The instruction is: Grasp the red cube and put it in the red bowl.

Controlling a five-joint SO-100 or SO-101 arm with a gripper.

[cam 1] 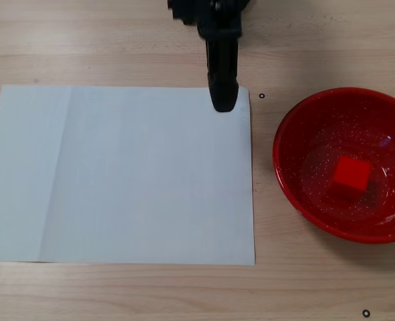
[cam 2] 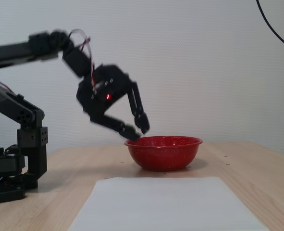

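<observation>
Inside red bowl [cam 1: 297,194], red cube [cam 1: 351,175], hand [cam 2: 138,132] empty, apart

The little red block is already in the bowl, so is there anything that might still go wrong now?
Little, I think. In the side fixed view the open black gripper hangs low beside the rim of the glossy red speckled bowl; a dip or sideways swing might knock it and jolt the small red cube. It might also brush the white paper sheet below.
</observation>
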